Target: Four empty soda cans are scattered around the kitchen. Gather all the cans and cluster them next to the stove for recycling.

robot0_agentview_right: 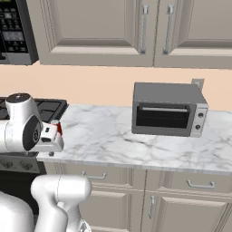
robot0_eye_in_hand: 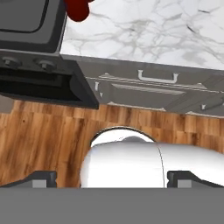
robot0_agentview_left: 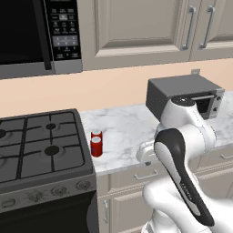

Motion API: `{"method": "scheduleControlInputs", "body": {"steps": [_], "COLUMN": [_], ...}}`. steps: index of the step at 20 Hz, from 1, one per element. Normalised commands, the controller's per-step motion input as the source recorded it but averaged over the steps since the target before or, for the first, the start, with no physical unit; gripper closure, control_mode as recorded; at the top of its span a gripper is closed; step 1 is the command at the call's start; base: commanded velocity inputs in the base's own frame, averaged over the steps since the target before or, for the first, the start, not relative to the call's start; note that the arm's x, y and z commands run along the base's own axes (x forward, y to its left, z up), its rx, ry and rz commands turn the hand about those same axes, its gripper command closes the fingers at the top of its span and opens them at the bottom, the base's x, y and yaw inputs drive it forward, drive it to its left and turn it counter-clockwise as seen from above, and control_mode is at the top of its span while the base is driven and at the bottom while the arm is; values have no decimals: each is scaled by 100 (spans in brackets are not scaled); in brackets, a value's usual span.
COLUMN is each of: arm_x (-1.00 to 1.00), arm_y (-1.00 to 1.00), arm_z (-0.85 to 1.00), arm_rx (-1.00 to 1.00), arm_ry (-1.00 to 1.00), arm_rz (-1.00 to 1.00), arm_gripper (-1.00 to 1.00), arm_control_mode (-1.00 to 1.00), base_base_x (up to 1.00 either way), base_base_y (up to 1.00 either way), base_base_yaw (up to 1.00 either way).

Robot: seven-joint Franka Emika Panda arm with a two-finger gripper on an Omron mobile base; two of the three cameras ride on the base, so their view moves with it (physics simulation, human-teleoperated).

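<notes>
Currently the tool points down over the wooden floor in front of the cabinets, its two dark tips set wide apart at the bottom of the hand view, released and grasping nothing. Up ahead of it, on the marble desk, two red soda cans stand upright, touching one another, just beside the right edge of the stove; in the hand view a red can shows at the top edge, beside the stove's corner. Farther off to the tool's right along the desk stands a grey toaster oven.
</notes>
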Motion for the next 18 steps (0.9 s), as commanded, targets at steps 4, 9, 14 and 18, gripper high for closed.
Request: {"method": "scheduleControlInputs", "body": {"steps": [4,9,14,18], "arm_x": [-27,0,0,0], "arm_y": [-29,0,0,0], "arm_z": [0,0,0,0], "arm_rx": [0,0,0,0], "arm_ry": [0,0,0,0], "arm_rz": [0,0,0,0], "arm_gripper": [-100,-100,-100,-100], "arm_control_mode": [-100,-100,-100,100], "base_base_x": [0,0,0,-29], "base_base_y": [0,0,0,0], "base_base_yaw": [0,0,0,-4]}}
